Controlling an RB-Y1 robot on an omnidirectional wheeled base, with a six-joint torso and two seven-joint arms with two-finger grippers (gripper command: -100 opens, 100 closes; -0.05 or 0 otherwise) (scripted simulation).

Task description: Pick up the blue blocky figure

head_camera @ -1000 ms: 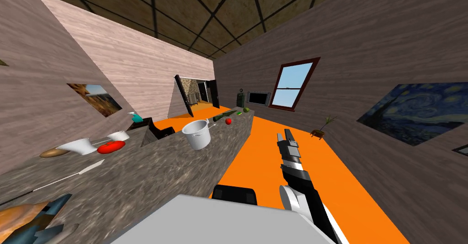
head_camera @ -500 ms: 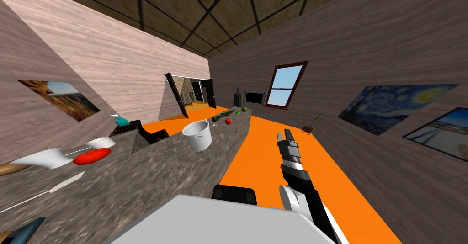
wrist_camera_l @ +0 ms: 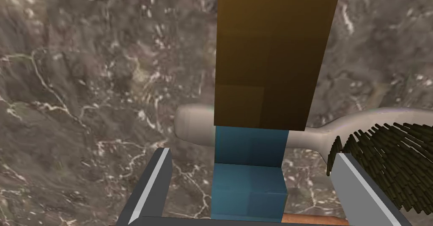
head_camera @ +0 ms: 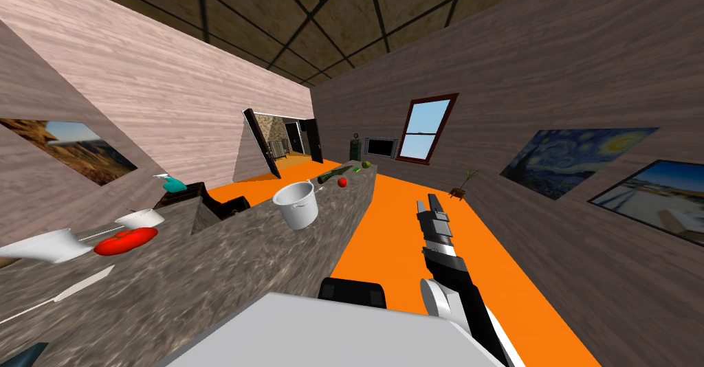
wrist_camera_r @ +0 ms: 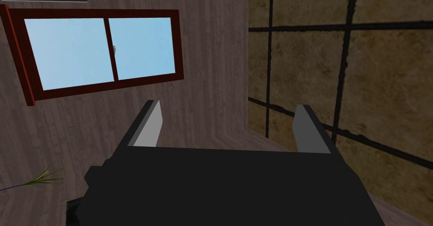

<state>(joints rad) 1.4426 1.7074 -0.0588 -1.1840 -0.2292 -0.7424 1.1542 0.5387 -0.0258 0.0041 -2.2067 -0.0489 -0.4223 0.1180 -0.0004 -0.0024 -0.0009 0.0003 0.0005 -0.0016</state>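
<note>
Left jaws stand released either side of the figure (wrist_camera_l: 260,88), which lies on the counter (wrist_camera_l: 84,88) across a brush (wrist_camera_l: 315,138). Closing may snag the bristles or skew the figure. Right jaws released, idle.

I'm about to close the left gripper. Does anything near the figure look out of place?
Yes. The blue and brown blocky figure lies across the handle of a brush on the counter, apparently resting on it rather than flat. The left gripper is open, a finger on either side of the figure, not touching.
</note>
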